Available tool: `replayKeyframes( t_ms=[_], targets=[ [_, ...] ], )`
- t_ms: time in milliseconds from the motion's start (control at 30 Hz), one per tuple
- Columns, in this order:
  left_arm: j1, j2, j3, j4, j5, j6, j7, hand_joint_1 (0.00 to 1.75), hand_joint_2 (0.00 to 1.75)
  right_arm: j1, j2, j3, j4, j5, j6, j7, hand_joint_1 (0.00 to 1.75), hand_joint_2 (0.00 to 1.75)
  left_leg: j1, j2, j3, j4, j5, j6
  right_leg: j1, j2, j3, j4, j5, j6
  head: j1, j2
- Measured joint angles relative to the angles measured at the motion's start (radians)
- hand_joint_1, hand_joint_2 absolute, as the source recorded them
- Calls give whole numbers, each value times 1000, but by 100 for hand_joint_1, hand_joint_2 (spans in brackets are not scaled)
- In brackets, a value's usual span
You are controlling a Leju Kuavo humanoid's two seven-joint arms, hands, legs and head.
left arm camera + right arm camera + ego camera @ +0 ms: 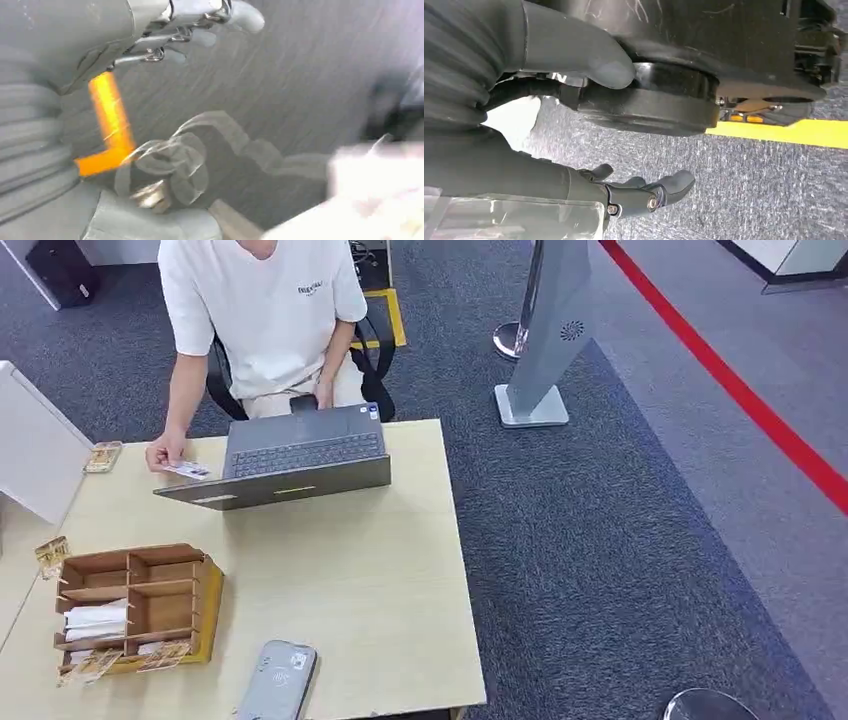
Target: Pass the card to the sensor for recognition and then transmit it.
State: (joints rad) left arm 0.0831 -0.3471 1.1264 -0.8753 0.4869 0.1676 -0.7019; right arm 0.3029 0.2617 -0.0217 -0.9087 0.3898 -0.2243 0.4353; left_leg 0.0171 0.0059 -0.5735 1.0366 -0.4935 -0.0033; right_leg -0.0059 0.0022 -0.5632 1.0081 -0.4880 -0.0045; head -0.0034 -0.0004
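Card (187, 471) pinched in a seated person's hand (165, 453), low over the surface (380, 580) beside a laptop (290, 455); card reader (279, 681) at the near edge. Left wrist view: left robot hand (200, 30) blurred, grip unclear. Right wrist view: right robot hand (589, 130) empty, fingers (664, 187) apart, above grey carpet (749, 190).

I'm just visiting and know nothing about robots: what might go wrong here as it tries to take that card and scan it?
The card is held low over the table's far edge in the person's hand, beside the open laptop, so a reach could bump either.

The sensor overhangs the near table edge and might get knocked off.

The left hand is blurred in the left wrist view, the right hand hangs open over carpet; both start far from the card.
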Motion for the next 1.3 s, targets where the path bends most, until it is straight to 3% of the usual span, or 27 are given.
replayKeyframes(
  t_ms=[100,200,367,533,733,833,933,1000,1033,1100,1133,1200,1300],
  targets=[
    [118,1,-238,-196,20,56,-2,0,175,-1,0,5,5,-17,-13,-3,0,175,-1,-9,-2,0,1,1,0,-8,-1,0,-4,1,-1,0],
    [182,1,-353,-408,-6,53,-2,0,175,-4,0,9,8,25,6,-3,0,175,1,-9,-3,0,1,1,1,-9,1,0,-3,-1,4,0],
    [244,-2,-449,-664,6,62,-2,0,175,-11,0,-1,9,96,65,-3,0,175,1,-6,-2,0,2,-1,1,-8,1,0,-2,-3,1,0],
    [259,-5,-463,-883,-88,18,-3,0,175,-16,0,-7,10,163,123,-18,0,175,1,-6,-1,0,2,-1,1,-8,-1,0,-2,-3,3,0],
    [156,-1,-509,-1162,-485,23,-2,0,175,-26,0,-12,27,212,164,-41,0,175,1,-7,-1,0,3,-2,1,-8,1,0,0,-4,3,0],
    [128,7,-541,-1225,-587,30,-2,0,175,-30,0,-13,35,225,173,-50,0,175,1,0,1,1,4,-3,2,-2,-3,0,2,-6,2,0],
    [41,24,-579,-1258,-912,29,13,0,175,-41,0,-19,53,246,190,-60,0,175,1,-3,1,1,4,-4,2,-3,-3,0,2,-6,3,0],
    [-44,44,-620,-1256,-1193,48,68,0,175,-49,0,-19,65,250,195,-67,0,175,2,-3,2,1,5,-4,2,-3,-4,0,2,-6,3,0],
    [-109,54,-649,-1235,-1381,50,132,0,175,-51,0,-19,70,248,195,-68,0,175,2,-3,1,1,5,-4,2,-3,-5,-1,3,-4,2,0],
    [-252,87,-739,-1130,-1772,8,325,0,175,-50,0,-19,69,231,195,-58,0,175,2,-8,0,1,8,-2,2,-9,-2,0,4,-4,4,0],
    [-310,104,-788,-1052,-1916,-28,419,0,175,-49,0,-19,64,226,195,-47,0,175,2,-9,0,1,9,-4,2,-9,-2,0,5,-5,4,0],
    [-410,145,-877,-912,-2041,-49,537,0,175,-47,0,-19,54,223,204,-28,0,175,2,-5,-2,1,13,-6,2,-6,-5,0,11,-8,3,0],
    [-536,204,-1003,-700,-2041,-49,675,0,175,-40,0,-19,33,230,227,-3,0,175,2,-1,-6,1,15,-6,2,-1,-7,1,15,-6,2,0]
  ],
)
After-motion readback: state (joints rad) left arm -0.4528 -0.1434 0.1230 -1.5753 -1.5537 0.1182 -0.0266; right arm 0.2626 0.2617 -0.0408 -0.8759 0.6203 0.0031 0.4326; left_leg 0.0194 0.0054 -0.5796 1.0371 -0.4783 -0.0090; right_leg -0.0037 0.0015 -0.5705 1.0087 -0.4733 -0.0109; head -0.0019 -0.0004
